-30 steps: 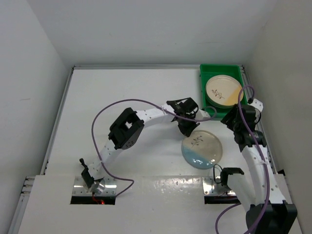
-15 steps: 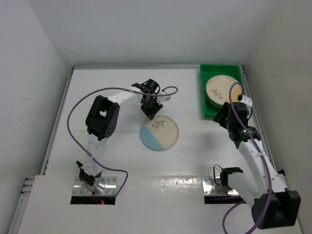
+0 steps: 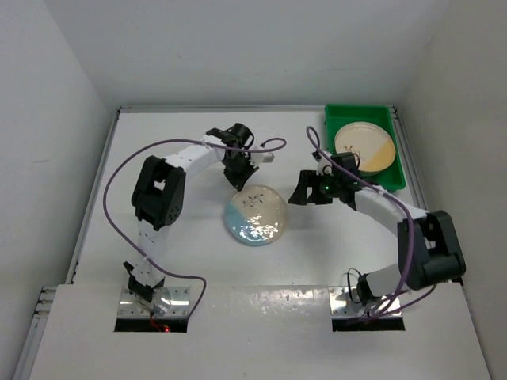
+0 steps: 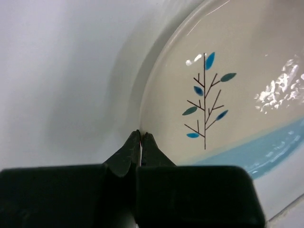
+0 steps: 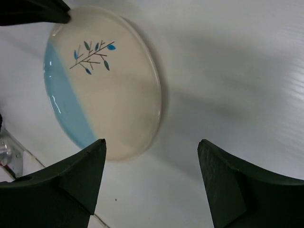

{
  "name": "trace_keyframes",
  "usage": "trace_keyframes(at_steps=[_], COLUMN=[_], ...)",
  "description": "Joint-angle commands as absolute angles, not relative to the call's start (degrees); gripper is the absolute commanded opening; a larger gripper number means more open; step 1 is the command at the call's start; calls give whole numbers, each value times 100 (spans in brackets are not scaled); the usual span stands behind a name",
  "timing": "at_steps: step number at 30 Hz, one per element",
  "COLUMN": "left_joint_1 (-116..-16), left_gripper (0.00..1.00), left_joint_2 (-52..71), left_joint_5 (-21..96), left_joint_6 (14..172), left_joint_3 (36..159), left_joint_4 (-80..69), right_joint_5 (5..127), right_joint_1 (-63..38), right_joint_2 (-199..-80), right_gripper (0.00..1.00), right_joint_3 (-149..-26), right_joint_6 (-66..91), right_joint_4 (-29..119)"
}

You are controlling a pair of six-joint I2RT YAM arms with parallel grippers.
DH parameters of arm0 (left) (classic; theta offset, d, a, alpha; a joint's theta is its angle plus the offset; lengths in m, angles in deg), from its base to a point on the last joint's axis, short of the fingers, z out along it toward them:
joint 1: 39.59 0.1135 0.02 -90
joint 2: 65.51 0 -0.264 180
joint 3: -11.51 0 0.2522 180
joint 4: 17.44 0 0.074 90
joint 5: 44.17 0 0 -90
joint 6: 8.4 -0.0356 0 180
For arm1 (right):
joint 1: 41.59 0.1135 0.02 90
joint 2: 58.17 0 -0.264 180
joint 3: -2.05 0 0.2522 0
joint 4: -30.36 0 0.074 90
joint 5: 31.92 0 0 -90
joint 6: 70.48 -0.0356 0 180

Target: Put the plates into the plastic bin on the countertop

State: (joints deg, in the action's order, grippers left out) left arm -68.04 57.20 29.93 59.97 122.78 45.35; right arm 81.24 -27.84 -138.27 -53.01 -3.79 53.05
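Top view: your green bin (image 3: 329, 150), at the countertop's (image 3: 158, 134) far right corner, holds a yellow-segmented plate (image 3: 363, 148) (any beneath it are hidden). The blue-segmented plate (image 3: 254, 214) lies mid-countertop. The left gripper (image 3: 240, 176) is pinched together at its rim, gripping it; the right gripper (image 3: 305, 190) is spread wide, empty, near it.

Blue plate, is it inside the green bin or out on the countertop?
Out. The blue plate is on the countertop, left of the bin, which holds a yellow plate.
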Motion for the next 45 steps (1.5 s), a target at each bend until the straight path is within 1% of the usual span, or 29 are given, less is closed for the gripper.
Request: trace_keyframes(at_steps=[1, 6, 7, 9, 12, 13, 14, 16, 17, 19, 20, 23, 25, 26, 27, 28, 29, 30, 31, 33, 34, 35, 36, 38, 39, 41, 42, 43, 45], left_joint_1=[-6763, -6763, -6763, -6763, -6763, -6763, -6763, -6763, -6711, -6710, -6658, -6605, -6448, -6386, -6324, -6176, -6087, -6008, -5912, -5665, -5604, -5551, -5498, -5497, -5497, -5497, -5497, -5497, -5497], left_gripper=[0, 0, 0, 0, 0, 0, 0, 0, 0, 0, 0, 0, 0, 1, 4, 9, 24, 31, 37, 46, 47, 47, 48, 48, 48, 48, 48, 48, 48], left_joint_2=[4620, 4444, 4496, 4549, 4654, 4655, 4716, 4786, 4856, 4918, 4971, 5024, 5024, 4972, 4971, 4910, 4849, 4796, 4795, 4707, 4638, 4567, 4567, 4505, 4505, 4435, 4383, 4382, 4382], left_joint_5=[2913, 2975, 2975, 3028, 3028, 3028, 3028, 3028, 3028, 3028, 3080, 3141, 3194, 3195, 3247, 3300, 3361, 3431, 3432, 3432, 3432, 3432, 3484, 3485, 3485, 3485, 3485, 3485, 3485], left_joint_6=[5594, 5593, 5593, 5593, 5646, 5646, 5646, 5699, 5699, 5752, 5752, 5804, 5944, 5945, 6023, 6137, 6199, 6270, 6331, 6463, 6464, 6464, 6464, 6464, 6411, 6411, 6411, 6411, 6411], left_joint_3=[12669, 12529, 12477, 12476, 12529, 12529, 12529, 12581, 12582, 12634, 12634, 12687, 12880, 12941, 13012, 13186, 13275, 13424, 13478, 13539, 13540, 13487, 13382, 13242, 13171, 13057, 12978, 12977, 12924], left_joint_4=[4624, 4624, 4624, 4624, 4624, 4624, 4624, 4562, 4562, 4562, 4510, 4510, 4510, 4510, 4510, 4510, 4510, 4510, 4510, 4510, 4510, 4510, 4510, 4510, 4510, 4510, 4510, 4510, 4457], right_joint_5=[9121, 9903, 10052, 10071, 10263, 10499, 10693, 10844, 10827, 10757, 10704, 10678, 10529, 10458, 10371, 10274, 10212, 9933, 9809, 9475, 8899, 8728, 8239, 7737, 7559, 6989, 6873, 6593, 6503], right_joint_1=[-2744, -2648, -2604, -2586, -2542, -2525, -2507, -2411, -2358, -2401, -2428, -2586, -2691, -2718, -2770, -2814, -2858, -3033, -3113, -3375, -3621, -3754, -4121, -4510, -4885, -5116, -5405, -5494, -5741], right_joint_2=[-14447, -15753, -15845, -16196, -16653, -16880, -16935, -16971, -16901, -16743, -16646, -16305, -16163, -15901, -15811, -15723, -15540, -15347, -15118, -14837, -14678, -14616, -14363, -14264, -14194, -14018, -14009, -13974, -14026], right_gripper=[77, 81, 81, 81, 73, 67, 52, 36, 19, 3, 0, 0, 0, 0, 0, 0, 0, 0, 0, 0, 0, 0, 0, 0, 0, 0, 0, 0, 0], right_joint_3=[-5618, -6110, -6267, -6330, -6260, -6243, -6234, -6103, -5937, -5647, -5558, -5337, -5390, -5460, -5495, -5582, -5679, -5723, -5767, -5812, -5794, -5768, -5698, -5611, -5549, -5355, -5329, -5346, -5363], right_joint_6=[-209, -447, -517, -640, -737, -1033, -1132, -1352, -1440, -1737, -2000, -2494, -2609, -2618, -2609, -2688, -2732, -2819, -2864, -3057, -3119, -3215, -3538, -3838, -4066, -4305, -4454, -4525, -4499], right_joint_4=[4186, 3622, 3456, 3297, 2859, 2647, 2463, 2321, 2068, 1812, 1245, 730, 790, 817, 948, 993, 1045, 1159, 1186, 1274, 1318, 1318, 1309, 1301, 1275, 1292, 1344, 1667, 1827])
